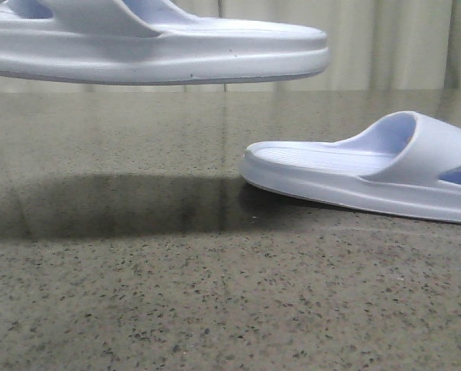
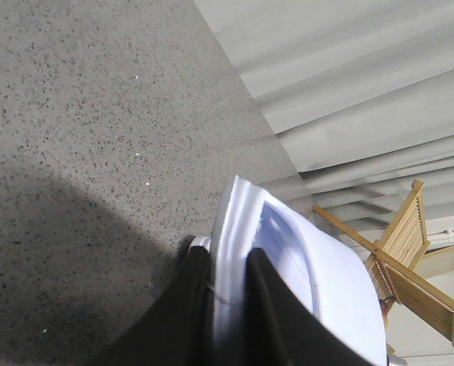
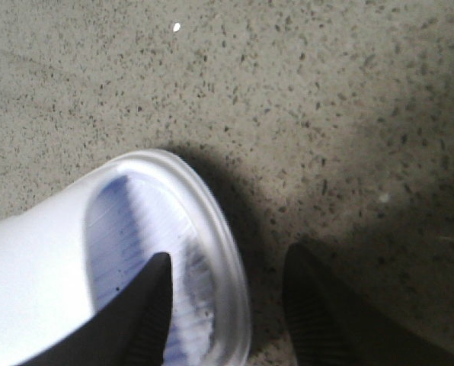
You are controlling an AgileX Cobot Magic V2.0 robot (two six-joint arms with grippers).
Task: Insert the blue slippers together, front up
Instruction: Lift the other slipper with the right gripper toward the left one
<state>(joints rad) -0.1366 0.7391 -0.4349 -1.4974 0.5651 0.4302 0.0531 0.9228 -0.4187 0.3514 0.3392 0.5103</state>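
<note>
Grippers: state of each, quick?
Left gripper: shut on the raised slipper.
Right gripper: open, fingers astride the rim of the table slipper.

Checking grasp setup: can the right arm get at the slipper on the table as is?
Probably yes. The right gripper is open and straddles the rim of the slipper, one finger over the footbed, the other outside. Nothing blocks it; the left gripper holds the other slipper aloft.

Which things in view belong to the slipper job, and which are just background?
Job:
- raised slipper, clamped in the left tool
- slipper on the table, its rim between the open right tool's fingers

Background:
- speckled table
- curtain
- wooden rack
</note>
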